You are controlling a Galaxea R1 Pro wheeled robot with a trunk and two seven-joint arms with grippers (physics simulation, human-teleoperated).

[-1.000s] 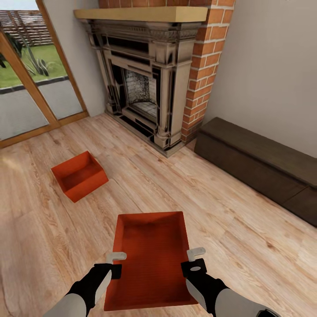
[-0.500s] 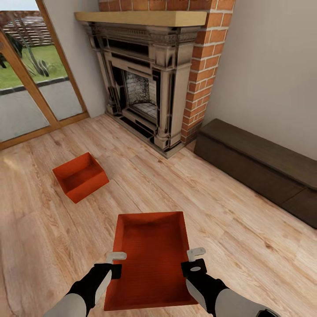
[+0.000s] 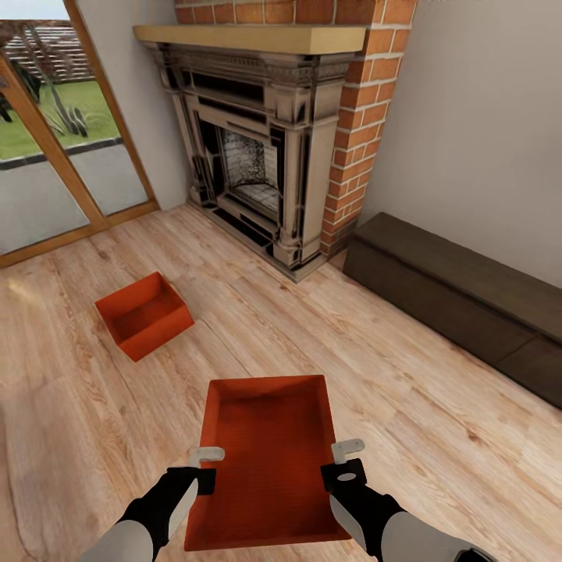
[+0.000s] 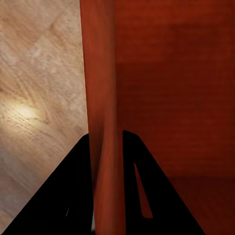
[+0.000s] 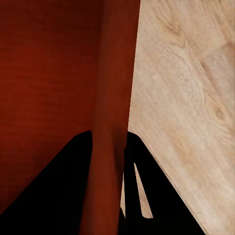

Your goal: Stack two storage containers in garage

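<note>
I hold one orange-red storage container [image 3: 269,453] in front of me, above the light wood floor of the living room. My left gripper [image 3: 206,462] is shut on its left wall [image 4: 104,122], which sits between the black fingers [image 4: 73,196]. My right gripper [image 3: 346,459] is shut on its right wall [image 5: 115,122]. The other storage container [image 3: 144,314] rests on the wood planks at the left, near the glass door. The garage is out of view.
A red brick fireplace [image 3: 265,148] stands ahead. A dark wooden bench [image 3: 453,300] runs along the cream wall at the right. The wood-framed glass door [image 3: 47,148] is at the far left. Open wood floor lies between the two containers.
The whole view has shifted slightly, so the fireplace and the far container sit a little lower in the picture. The held container and both grippers keep their place.
</note>
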